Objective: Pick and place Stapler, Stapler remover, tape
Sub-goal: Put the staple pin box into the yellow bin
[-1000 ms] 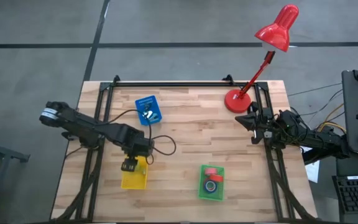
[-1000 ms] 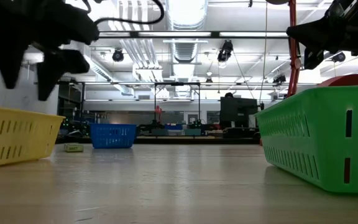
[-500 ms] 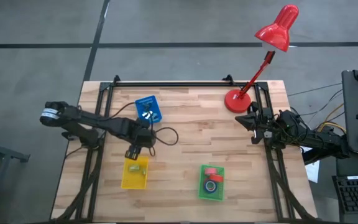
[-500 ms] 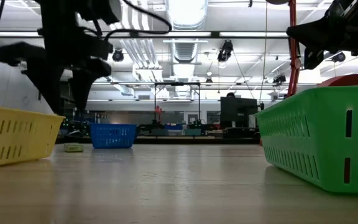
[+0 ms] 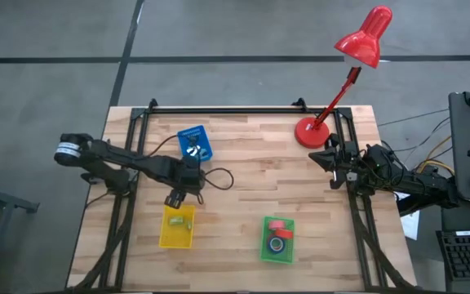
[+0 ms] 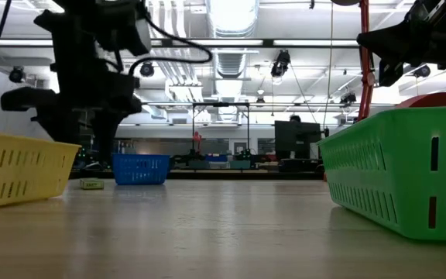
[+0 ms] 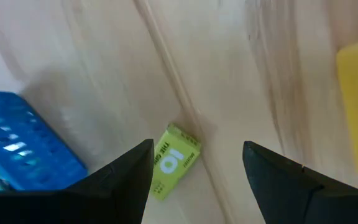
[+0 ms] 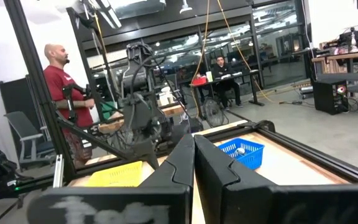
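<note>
Left hand hovers fingers apart over a small yellow-green box on the wooden table, right hand pinched closed, parked near the table's right edge.

Contents of blue basket too small to name in high view; cut off by the frame edge in left wrist view. Low view: green basket wall partly hides the tape rolls, yellow basket wall hides its contents. Small yellow-green box: print partly hidden, only '10' readable

Table pale wood planks; slotted plastic green basket.
</note>
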You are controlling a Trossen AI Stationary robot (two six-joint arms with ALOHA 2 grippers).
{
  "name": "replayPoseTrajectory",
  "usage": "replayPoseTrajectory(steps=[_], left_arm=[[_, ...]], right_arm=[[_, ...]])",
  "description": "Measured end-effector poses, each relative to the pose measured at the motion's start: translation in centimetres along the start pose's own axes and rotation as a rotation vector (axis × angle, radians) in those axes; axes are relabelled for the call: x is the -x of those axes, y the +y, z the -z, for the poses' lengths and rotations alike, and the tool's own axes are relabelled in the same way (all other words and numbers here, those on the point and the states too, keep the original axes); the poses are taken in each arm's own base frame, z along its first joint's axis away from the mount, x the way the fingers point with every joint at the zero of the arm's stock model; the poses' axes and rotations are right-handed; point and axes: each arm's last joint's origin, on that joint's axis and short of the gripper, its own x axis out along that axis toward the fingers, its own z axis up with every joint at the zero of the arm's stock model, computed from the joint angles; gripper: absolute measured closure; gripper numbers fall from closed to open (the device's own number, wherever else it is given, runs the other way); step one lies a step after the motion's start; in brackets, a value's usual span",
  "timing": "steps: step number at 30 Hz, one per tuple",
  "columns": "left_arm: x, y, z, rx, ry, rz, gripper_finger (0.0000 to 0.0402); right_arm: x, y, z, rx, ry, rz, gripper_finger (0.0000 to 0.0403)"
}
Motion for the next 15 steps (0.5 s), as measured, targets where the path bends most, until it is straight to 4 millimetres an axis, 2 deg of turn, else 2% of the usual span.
replayPoseTrajectory(steps=[8, 15], left_arm=[[-2.1, 0.1, 1.1, -0.012, 0.066, -0.027, 0.0154], [-2.9, 0.8, 1.3, -0.008, 0.082, -0.04, 0.0154]], right_arm=[[0.0, 0.0, 0.0, 0.0, 0.0, -0.001, 0.0394], [0.0, 0.0, 0.0, 0.0, 0.0, 0.0, 0.0394]])
